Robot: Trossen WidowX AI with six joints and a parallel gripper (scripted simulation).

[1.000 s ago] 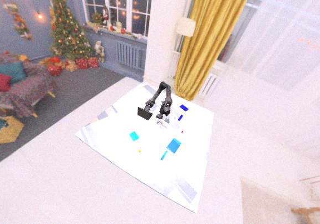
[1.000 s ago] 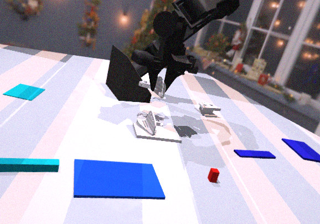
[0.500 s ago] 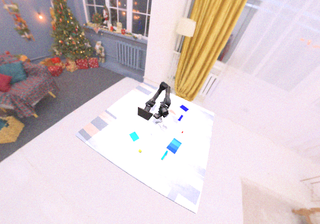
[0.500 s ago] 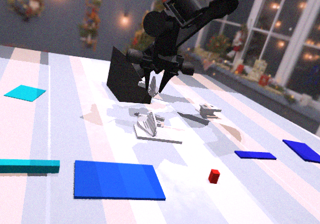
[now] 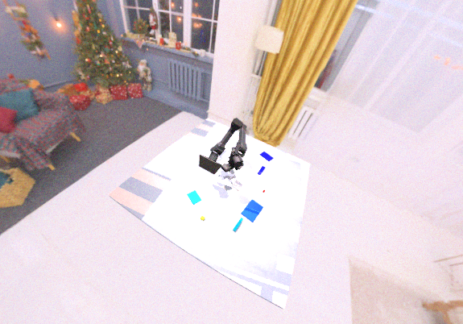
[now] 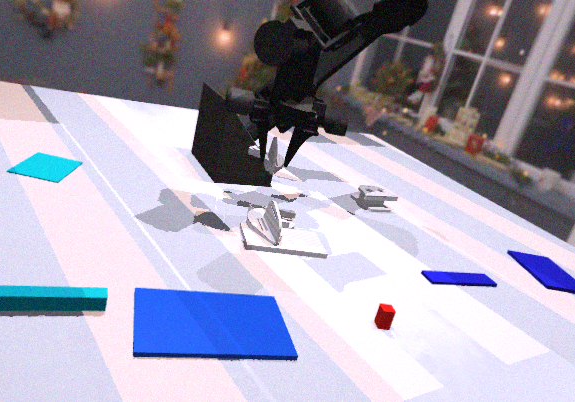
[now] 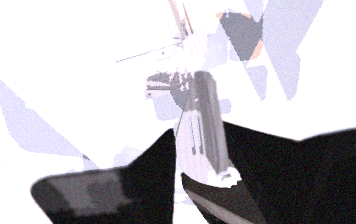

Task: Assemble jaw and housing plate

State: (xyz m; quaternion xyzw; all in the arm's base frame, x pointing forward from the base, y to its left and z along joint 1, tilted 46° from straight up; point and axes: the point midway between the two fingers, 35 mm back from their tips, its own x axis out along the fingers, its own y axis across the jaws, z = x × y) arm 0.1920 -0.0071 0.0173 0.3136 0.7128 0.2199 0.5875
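Pinching the loose gray jaw (image 6: 274, 159) (image 7: 202, 135), the gripper (image 6: 277, 162) (image 7: 195, 129) holds it up in the air. The other jaw (image 6: 267, 224) stands on the white base (image 6: 293, 243). The little housing plate (image 6: 377, 194) sits off to one side, apart from the base.

A home's living room, shown by the decorated Christmas tree (image 5: 103, 56), draped sofa (image 5: 25, 117) and yellow curtain (image 5: 299, 68).
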